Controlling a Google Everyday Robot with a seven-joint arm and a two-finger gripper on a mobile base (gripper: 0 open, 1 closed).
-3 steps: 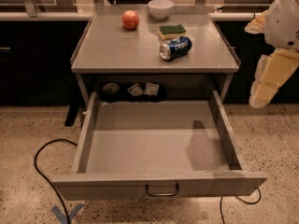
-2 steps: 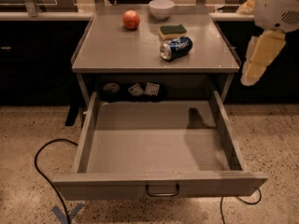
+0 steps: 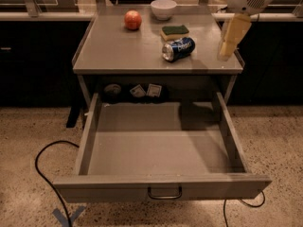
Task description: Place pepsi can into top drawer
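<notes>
The pepsi can (image 3: 178, 48) lies on its side on the grey table top (image 3: 123, 51), right of centre, silver end toward me. The top drawer (image 3: 161, 150) is pulled fully out below the table, with a dark loop handle (image 3: 164, 193) on its front panel, and nothing shows inside it. My gripper (image 3: 229, 38) hangs from the white arm at the upper right, above the table's right edge, to the right of the can and apart from it.
A red apple (image 3: 133, 20), a white bowl (image 3: 163, 8) and a green-and-yellow sponge (image 3: 174, 31) sit at the back of the table. Small items lie on the shelf (image 3: 142, 91) behind the drawer. A black cable (image 3: 45, 174) loops on the floor at left.
My arm and gripper have moved left, from beside the table's right side to above its right edge, closer to the can. The can and drawer have not moved.
</notes>
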